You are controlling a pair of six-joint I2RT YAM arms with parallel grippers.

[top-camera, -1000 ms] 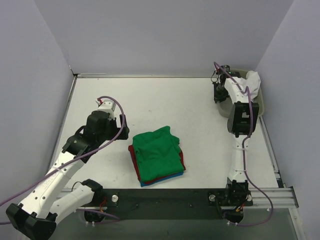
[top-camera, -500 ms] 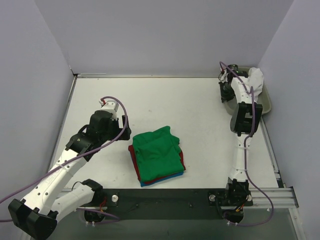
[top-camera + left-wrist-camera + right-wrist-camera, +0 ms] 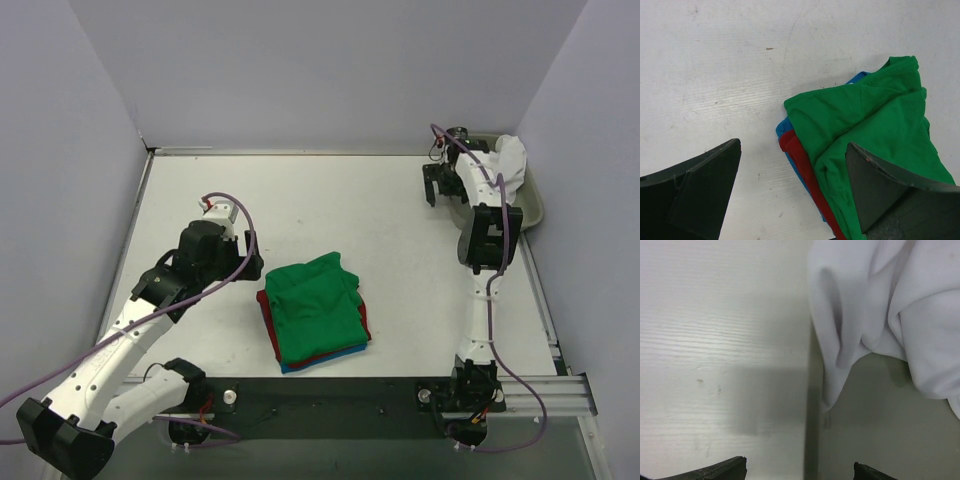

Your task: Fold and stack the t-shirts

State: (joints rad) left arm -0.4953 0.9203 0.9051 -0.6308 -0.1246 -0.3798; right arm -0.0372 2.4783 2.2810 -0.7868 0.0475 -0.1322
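Note:
A folded stack of t-shirts (image 3: 315,310) lies at the table's middle, with green (image 3: 865,115) on top, red (image 3: 800,160) under it and blue (image 3: 782,127) lowest. My left gripper (image 3: 250,262) hovers open above the stack's left corner (image 3: 793,145), holding nothing. A crumpled white t-shirt (image 3: 505,160) lies in the grey-beige tray (image 3: 535,205) at the back right, one fold hanging over the tray's left rim (image 3: 812,405). My right gripper (image 3: 445,192) stands open over that rim (image 3: 799,464), below the white t-shirt (image 3: 920,315) and not touching it.
The tray sits against the right wall, with the right arm stretched along the table's right side towards it. Lilac walls close the table on the left, back and right. A dark rail (image 3: 330,395) runs along the near edge between the arm bases.
My right gripper's jaws have gone from shut to open beside the tray's left rim. The tray with the white t-shirt shifted towards the right wall. The left arm barely moved.

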